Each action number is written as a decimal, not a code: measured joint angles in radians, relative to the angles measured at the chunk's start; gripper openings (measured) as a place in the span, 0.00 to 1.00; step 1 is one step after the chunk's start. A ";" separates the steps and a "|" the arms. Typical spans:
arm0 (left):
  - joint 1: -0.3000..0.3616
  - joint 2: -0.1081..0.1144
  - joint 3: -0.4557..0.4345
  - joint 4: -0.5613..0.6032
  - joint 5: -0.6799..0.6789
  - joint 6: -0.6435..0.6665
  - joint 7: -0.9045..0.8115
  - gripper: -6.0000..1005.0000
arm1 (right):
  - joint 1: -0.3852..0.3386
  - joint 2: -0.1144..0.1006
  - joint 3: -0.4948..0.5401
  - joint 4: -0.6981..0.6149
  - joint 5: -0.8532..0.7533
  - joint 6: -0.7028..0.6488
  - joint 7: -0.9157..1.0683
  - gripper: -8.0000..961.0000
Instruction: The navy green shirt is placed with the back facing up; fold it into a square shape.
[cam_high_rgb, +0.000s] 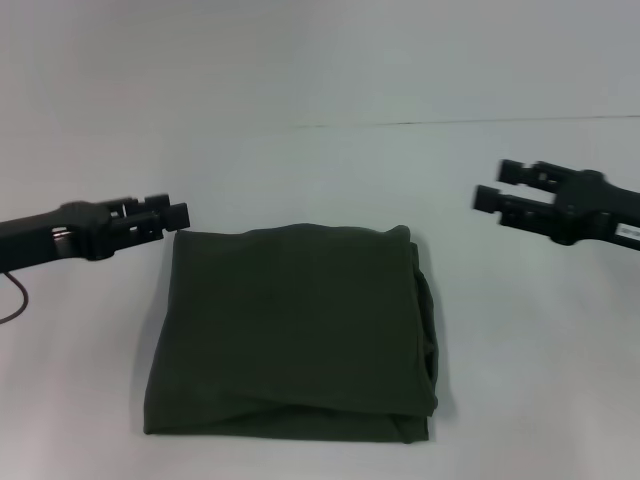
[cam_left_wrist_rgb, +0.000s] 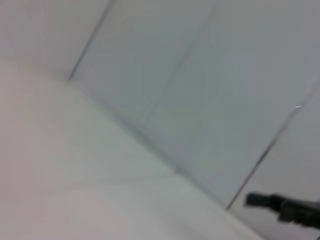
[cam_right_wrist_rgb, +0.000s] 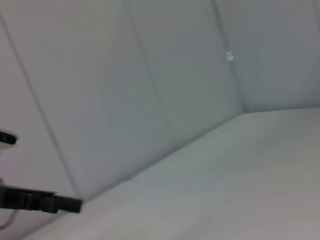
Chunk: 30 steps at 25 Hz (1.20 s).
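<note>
The navy green shirt (cam_high_rgb: 290, 335) lies on the white table, folded into a rough square with its plain side up and no lettering showing. Layered edges show along its right side and front. My left gripper (cam_high_rgb: 178, 212) hovers just off the shirt's back left corner, open and holding nothing. My right gripper (cam_high_rgb: 490, 185) hangs open and holding nothing, well to the right of the shirt's back right corner and apart from it. In the left wrist view the right gripper (cam_left_wrist_rgb: 260, 200) shows far off. The right wrist view catches the left gripper (cam_right_wrist_rgb: 70, 204) far off.
The white table (cam_high_rgb: 540, 350) stretches around the shirt on all sides. A pale wall (cam_high_rgb: 320, 60) rises behind it. A thin dark cable (cam_high_rgb: 12, 300) hangs from the left arm at the far left edge.
</note>
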 joint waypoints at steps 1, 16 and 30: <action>0.024 -0.012 -0.022 -0.015 -0.066 0.077 0.175 0.40 | 0.012 0.001 -0.016 0.001 -0.004 -0.015 0.013 0.80; 0.051 -0.029 0.110 -0.070 -0.066 0.133 0.517 0.91 | 0.058 0.053 -0.288 0.019 -0.031 0.000 -0.099 0.97; 0.057 -0.025 0.137 -0.066 -0.034 0.121 0.519 0.95 | 0.071 0.059 -0.314 0.018 -0.028 0.008 -0.107 0.96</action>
